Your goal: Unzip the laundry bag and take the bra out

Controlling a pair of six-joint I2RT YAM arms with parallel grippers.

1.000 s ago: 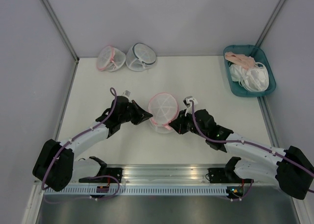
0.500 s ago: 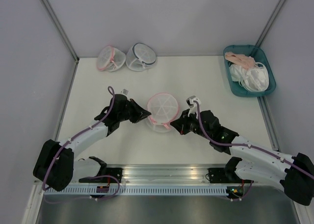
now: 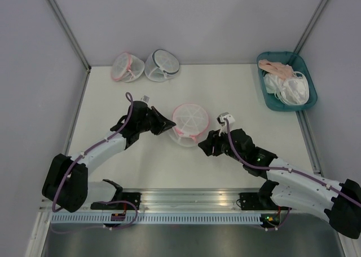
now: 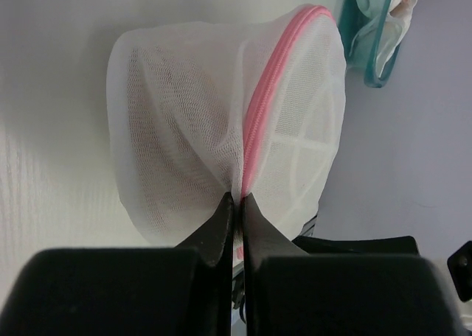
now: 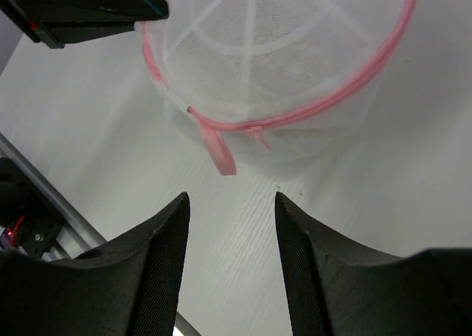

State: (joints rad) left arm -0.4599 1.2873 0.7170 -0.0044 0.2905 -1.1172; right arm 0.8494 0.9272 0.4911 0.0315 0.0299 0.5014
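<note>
The left claw [image 4: 236,203] is pinched tight on the laundry bag [image 4: 221,107], with the pink zipper [image 4: 259,93] seam running right into its tips. The right claw [image 5: 230,203] stands wide with nothing in it. The pink pull tab [image 5: 220,155] lies just ahead of its opening, untouched.

My worry is that tab. It's thin and limp, so the fingers could close on the mesh beside it, or on nothing. And if the left pinch has only loose mesh, a tug on the zipper could drag the whole bag along instead of opening it.

The right wrist view shows the tab and its slider, which the left wrist view hides behind the bag. The overhead view also shows the right claw standing apart from the bag's near edge. I can't make out the bra through the mesh in any view, and the bag looks empty.
</note>
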